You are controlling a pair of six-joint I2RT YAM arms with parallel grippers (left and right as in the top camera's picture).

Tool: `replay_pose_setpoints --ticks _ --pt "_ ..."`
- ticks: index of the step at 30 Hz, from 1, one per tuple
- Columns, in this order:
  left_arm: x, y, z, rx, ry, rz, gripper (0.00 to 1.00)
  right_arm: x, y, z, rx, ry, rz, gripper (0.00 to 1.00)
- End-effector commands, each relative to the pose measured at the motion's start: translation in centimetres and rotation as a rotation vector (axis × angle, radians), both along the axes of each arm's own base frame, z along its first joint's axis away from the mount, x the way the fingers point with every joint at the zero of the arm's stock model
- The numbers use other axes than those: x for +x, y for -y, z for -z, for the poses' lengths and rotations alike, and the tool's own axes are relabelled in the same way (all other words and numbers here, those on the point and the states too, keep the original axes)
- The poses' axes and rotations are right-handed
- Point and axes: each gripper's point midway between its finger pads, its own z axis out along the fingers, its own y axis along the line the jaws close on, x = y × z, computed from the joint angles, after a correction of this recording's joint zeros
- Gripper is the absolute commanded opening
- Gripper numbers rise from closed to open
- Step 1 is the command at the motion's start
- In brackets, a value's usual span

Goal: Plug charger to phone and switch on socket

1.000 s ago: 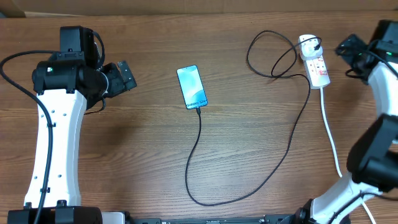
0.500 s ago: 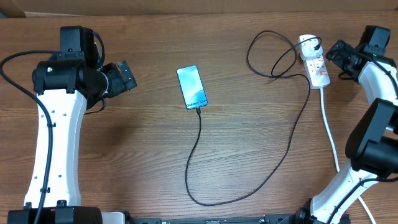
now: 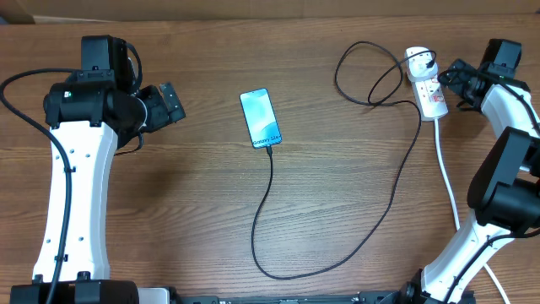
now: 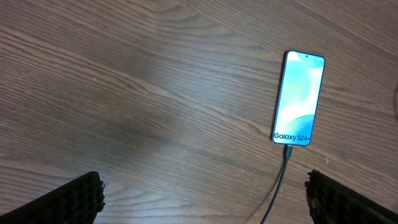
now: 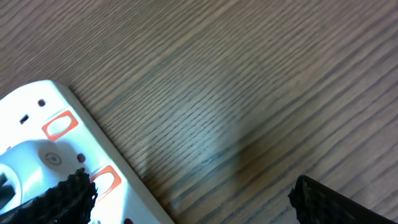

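The phone (image 3: 261, 118) lies screen-up mid-table, its blue screen lit (image 4: 299, 98). The charger (image 3: 268, 211), a thin black cable, has its tip at the phone's bottom edge (image 4: 288, 151); it loops down and back up to a white plug in the socket (image 3: 426, 84). The socket is a white strip with red switches (image 5: 59, 124). My right gripper (image 3: 451, 83) hovers open just right of the socket; one finger (image 5: 62, 199) overlaps the strip's edge. My left gripper (image 3: 169, 103) is open, well left of the phone, with nothing between its fingers (image 4: 74, 199).
The socket's thick white cord (image 3: 447, 181) runs down the right side towards the table's front edge. The black cable makes a loop (image 3: 367, 72) left of the socket. Bare wood (image 3: 169, 211) lies between the left arm and the cable.
My right gripper has moved down beside the socket. The left arm, phone and cable have stayed put.
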Motion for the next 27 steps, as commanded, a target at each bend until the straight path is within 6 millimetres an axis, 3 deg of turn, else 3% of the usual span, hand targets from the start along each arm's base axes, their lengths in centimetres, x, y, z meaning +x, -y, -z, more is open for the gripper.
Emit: replay_pose_setpoints --ticks 1,27 --pt "0.10 -0.26 0.15 0.013 -0.003 0.010 1.00 0.96 -1.50 0.44 0.008 0.000 -0.139 1.00" --pt "0.10 -0.26 0.15 0.013 -0.003 0.010 1.00 1.20 -1.44 0.91 0.014 0.006 -0.126 1.00"
